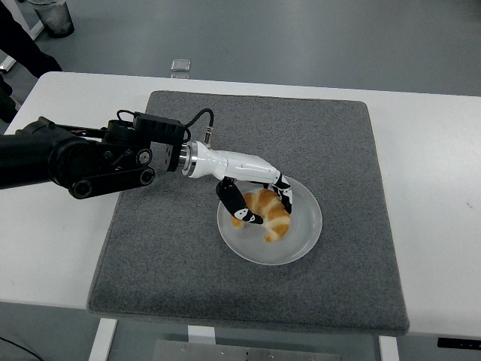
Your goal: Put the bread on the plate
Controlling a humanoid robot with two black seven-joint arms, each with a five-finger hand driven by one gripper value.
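Observation:
A golden croissant (270,216) lies on the white round plate (301,241) in the middle of the grey mat (173,248). My left hand (259,199), white with black fingers, reaches in from the left and is curled around the croissant's upper end, with fingers on both sides of it. The croissant rests on the plate's surface while still in the hand's grip. The right arm is not in view.
The grey mat covers the middle of the white table (436,188). A small clear object (180,66) lies at the table's far edge. A dark figure's edge (19,45) shows at the top left.

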